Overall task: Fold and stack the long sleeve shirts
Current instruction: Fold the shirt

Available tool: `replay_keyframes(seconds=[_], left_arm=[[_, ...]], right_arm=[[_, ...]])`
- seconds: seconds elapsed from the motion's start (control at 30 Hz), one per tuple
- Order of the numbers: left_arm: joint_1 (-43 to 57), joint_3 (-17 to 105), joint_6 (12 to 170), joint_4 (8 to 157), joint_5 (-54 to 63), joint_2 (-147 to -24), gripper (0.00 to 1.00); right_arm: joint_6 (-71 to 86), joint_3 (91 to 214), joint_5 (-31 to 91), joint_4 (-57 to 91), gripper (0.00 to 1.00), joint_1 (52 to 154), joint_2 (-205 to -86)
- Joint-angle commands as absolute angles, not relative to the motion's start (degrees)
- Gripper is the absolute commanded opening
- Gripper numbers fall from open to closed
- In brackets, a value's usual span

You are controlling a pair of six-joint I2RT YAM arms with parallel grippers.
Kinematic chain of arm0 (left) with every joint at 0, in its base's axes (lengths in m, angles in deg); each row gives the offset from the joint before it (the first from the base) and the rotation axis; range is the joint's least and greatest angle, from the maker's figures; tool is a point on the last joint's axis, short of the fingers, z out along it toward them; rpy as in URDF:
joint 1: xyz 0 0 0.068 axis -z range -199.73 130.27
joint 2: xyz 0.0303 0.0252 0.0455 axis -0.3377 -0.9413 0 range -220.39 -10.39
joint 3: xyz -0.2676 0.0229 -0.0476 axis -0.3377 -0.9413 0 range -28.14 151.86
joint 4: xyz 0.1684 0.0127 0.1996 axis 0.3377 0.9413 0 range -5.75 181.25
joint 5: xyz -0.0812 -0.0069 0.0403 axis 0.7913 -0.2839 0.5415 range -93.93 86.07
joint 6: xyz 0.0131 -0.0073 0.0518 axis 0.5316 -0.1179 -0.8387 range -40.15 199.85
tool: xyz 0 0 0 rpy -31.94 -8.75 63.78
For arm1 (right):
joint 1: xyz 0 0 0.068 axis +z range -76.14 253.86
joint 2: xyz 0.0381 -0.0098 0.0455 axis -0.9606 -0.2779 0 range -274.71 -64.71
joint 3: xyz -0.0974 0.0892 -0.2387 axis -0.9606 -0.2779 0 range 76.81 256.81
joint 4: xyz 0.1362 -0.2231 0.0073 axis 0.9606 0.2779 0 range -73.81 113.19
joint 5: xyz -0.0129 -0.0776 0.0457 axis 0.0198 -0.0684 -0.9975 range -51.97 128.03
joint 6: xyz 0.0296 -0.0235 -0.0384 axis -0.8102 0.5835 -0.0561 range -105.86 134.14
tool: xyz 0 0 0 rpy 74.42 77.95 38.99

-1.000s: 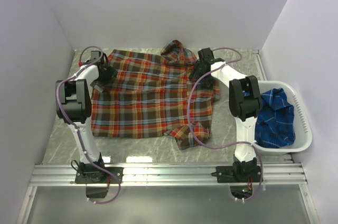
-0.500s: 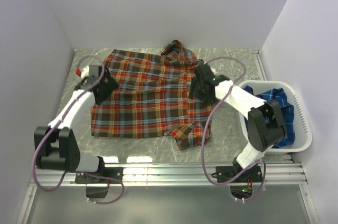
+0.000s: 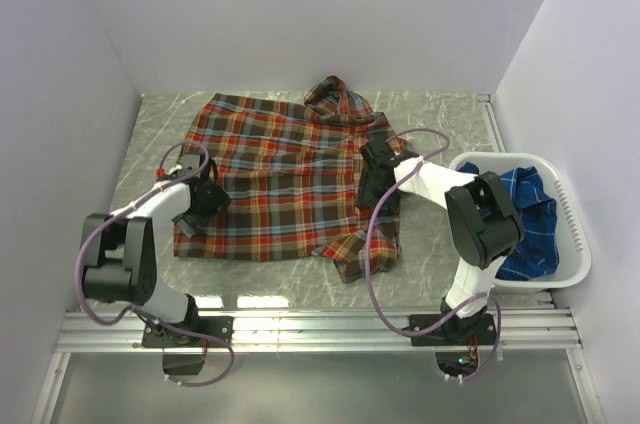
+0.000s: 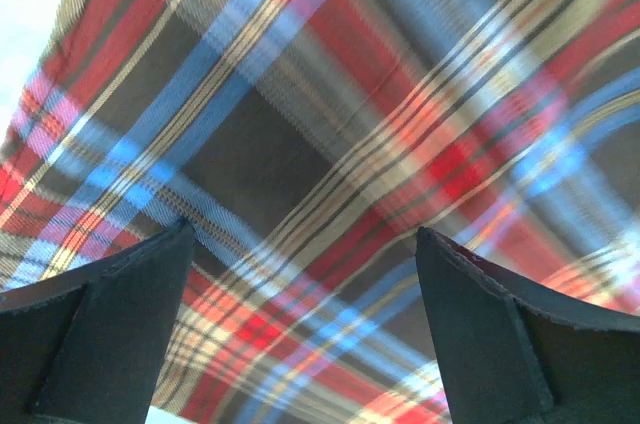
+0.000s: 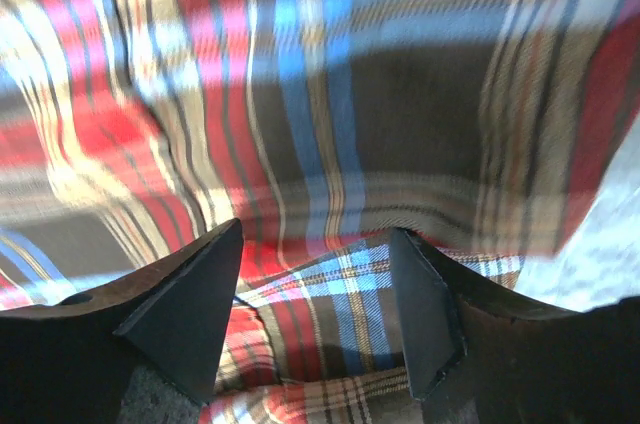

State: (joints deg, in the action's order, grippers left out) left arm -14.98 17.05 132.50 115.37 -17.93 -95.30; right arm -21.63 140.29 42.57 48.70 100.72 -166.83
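A red-orange plaid long sleeve shirt (image 3: pixel 280 169) lies spread flat on the marble table, collar toward the right. A blue plaid long sleeve shirt (image 3: pixel 520 219) sits bunched in the basket at the right. My left gripper (image 3: pixel 200 206) hovers over the red shirt's near-left edge. In the left wrist view that gripper (image 4: pixel 300 234) is wide open, with only flat plaid cloth (image 4: pixel 330 94) under it. My right gripper (image 3: pixel 375 184) is down on the shirt's right side. In the right wrist view it (image 5: pixel 315 244) is open, its jaws astride a raised fold of the cloth (image 5: pixel 360 294).
A white plastic basket (image 3: pixel 575 234) stands at the right, against the side wall. Bare marble table (image 3: pixel 430 244) shows between shirt and basket. Walls close in the left, back and right. An aluminium rail (image 3: pixel 320 329) carries the arm bases at the near edge.
Both grippers have come toward the near side along the red shirt: the left from its far-left corner to its near-left edge, the right from its far-right corner to the right side. The right jaws have narrowed a little.
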Motion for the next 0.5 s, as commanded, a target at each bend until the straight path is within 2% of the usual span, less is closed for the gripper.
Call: replay_keyframes(seconds=[0.0,0.23,0.33,0.47], left_arm=[[-16.65,21.67,134.61,111.32,-16.15,-101.5,0.99],[-16.83,33.27,133.47,113.16,-16.76,-109.09,0.99],[-16.83,35.93,132.77,114.84,-17.9,-107.17,0.99],[-16.83,32.87,132.68,115.72,-19.83,-99.97,0.99]], right_arm=[[-22.6,143.94,43.31,45.54,0.68,97.08,-171.57],[-19.71,153.27,44.8,46.51,0.69,94.34,-175.72],[-17.86,152.05,45.06,45.9,0.7,94.95,-171.77],[-18.03,144.85,45.67,45.01,0.7,94.96,-162.02]])
